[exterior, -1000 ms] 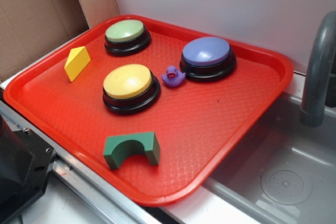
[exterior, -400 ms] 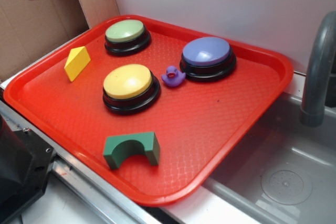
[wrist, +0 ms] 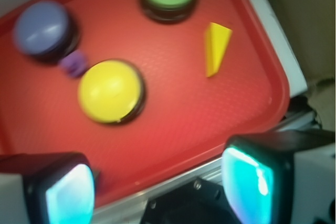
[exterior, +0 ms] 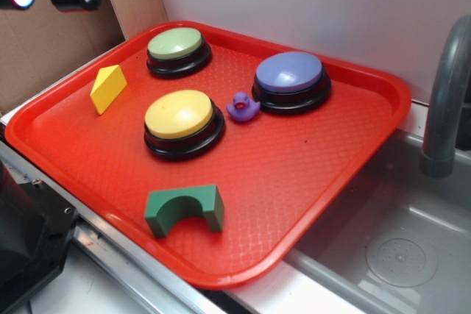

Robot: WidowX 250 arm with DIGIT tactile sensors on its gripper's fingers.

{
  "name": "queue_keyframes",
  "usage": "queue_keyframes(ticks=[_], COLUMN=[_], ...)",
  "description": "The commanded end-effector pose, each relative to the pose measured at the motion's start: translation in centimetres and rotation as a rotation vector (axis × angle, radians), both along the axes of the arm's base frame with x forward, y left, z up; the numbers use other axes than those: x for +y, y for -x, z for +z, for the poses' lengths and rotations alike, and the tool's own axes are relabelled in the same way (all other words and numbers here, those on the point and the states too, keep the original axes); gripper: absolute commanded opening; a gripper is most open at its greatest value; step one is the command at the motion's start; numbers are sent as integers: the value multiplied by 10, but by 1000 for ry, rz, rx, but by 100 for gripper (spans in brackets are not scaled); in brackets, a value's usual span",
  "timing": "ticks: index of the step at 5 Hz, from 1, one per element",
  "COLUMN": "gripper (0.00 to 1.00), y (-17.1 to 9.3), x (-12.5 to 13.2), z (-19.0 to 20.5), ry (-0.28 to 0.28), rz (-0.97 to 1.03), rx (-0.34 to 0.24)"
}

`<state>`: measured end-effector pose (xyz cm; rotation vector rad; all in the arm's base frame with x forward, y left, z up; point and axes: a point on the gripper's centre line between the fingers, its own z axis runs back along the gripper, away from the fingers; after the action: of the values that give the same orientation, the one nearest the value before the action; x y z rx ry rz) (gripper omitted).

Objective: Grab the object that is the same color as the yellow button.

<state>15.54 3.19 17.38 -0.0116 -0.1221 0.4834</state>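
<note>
The red plastic tray [exterior: 324, 159] has a fine diamond-textured, slightly glossy surface. The small solid yellow wedge block [exterior: 107, 88] at nine o'clock looks smooth and matt. The pale yellow domed button [exterior: 178, 114] has a smooth satin plastic top on a glossy black base.

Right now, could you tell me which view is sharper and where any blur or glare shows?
Exterior view: crisp, with the small yellow wedge block sharply edged. Wrist view: soft and smeared, especially the small purple duck; the open gripper's finger pads glow cyan.
</note>
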Motion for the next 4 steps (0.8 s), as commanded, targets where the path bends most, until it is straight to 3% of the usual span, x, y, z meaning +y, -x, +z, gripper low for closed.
queue_keyframes(ticks=[1,2,4], gripper=[100,100,100], y=[-11,-19,-43], x=[62,78,81], z=[-47,-71,-115], ry=[-8,-22,-57], rz=[218,265,269], rx=[-36,-64,-77])
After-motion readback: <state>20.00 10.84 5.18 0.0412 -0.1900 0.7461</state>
